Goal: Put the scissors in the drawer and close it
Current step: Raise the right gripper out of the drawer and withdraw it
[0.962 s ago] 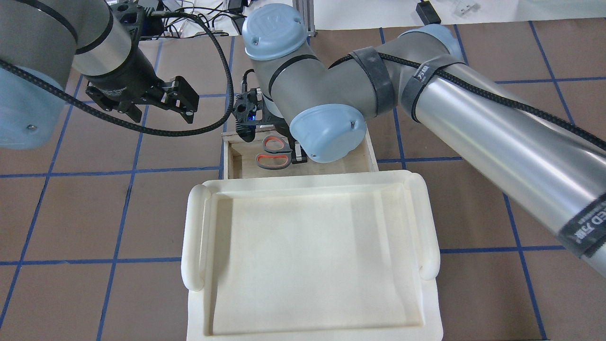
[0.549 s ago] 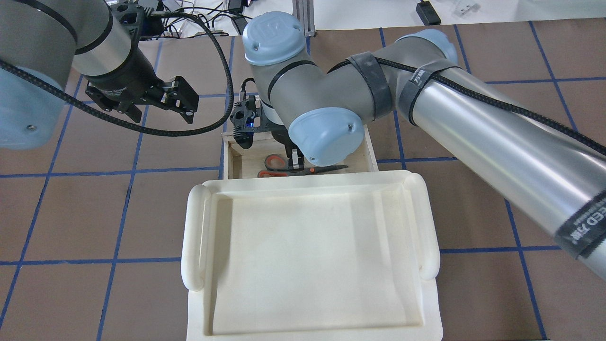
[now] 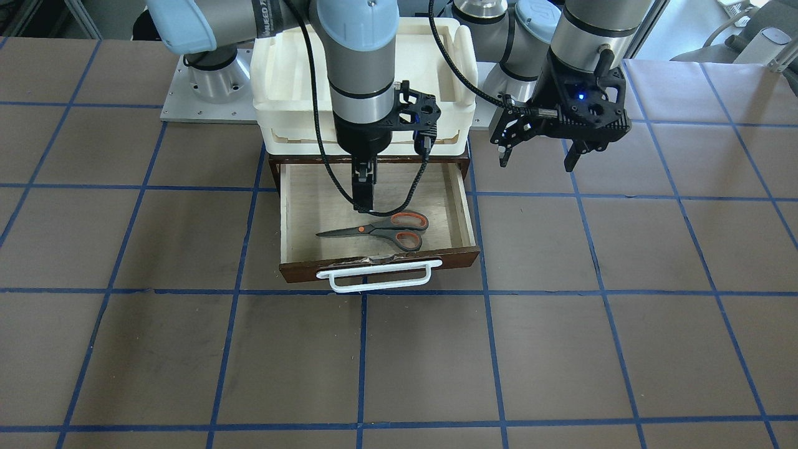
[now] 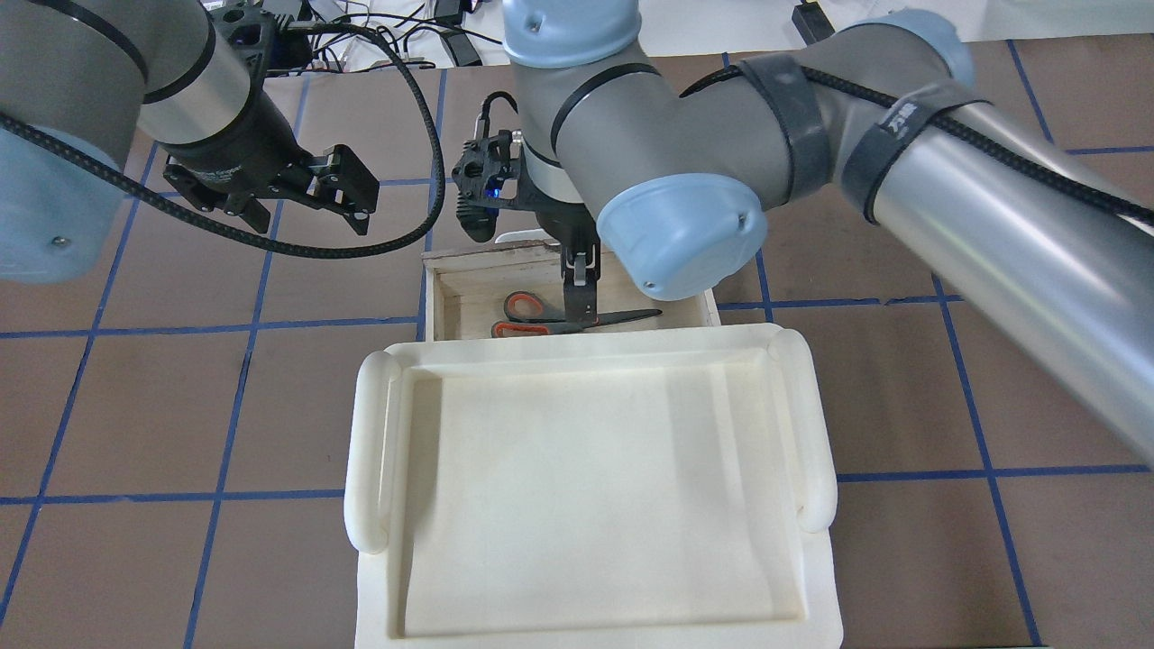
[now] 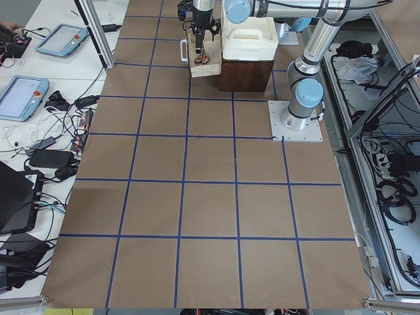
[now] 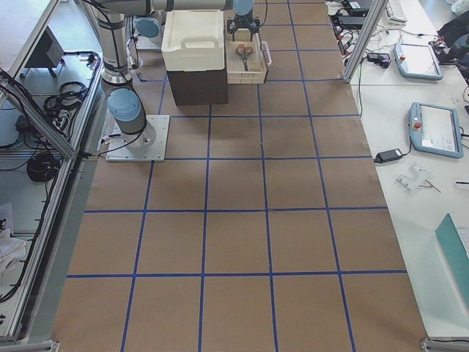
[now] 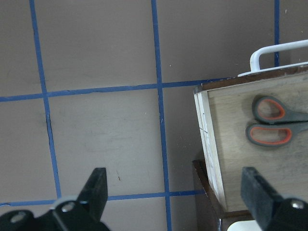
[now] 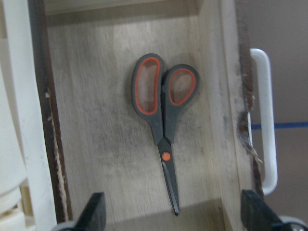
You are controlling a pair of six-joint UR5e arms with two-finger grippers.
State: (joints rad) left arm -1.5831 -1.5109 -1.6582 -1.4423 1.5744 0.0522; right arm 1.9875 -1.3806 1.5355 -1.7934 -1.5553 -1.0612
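The scissors (image 3: pixel 380 232) lie flat on the floor of the open drawer (image 3: pixel 464 206), handles toward the robot's left, blades toward its right. They also show in the overhead view (image 4: pixel 559 317) and both wrist views (image 8: pixel 161 115) (image 7: pixel 274 122). My right gripper (image 3: pixel 365 201) hangs open and empty just above the scissors, clear of them (image 4: pixel 580 297). My left gripper (image 3: pixel 536 159) is open and empty above the table beside the drawer (image 4: pixel 311 216). The drawer's dark front carries a white bar handle (image 3: pixel 374 282).
A cream-white tray (image 4: pixel 370 433) sits on top of the dark cabinet (image 6: pixel 198 84) that holds the drawer. The brown table with blue tape lines (image 3: pixel 561 349) stretches out in front of the drawer. Cables and tablets lie off the table's ends.
My right gripper has let go of the scissors, which now lie flat in the drawer, and has risen above them. The left arm has not moved.
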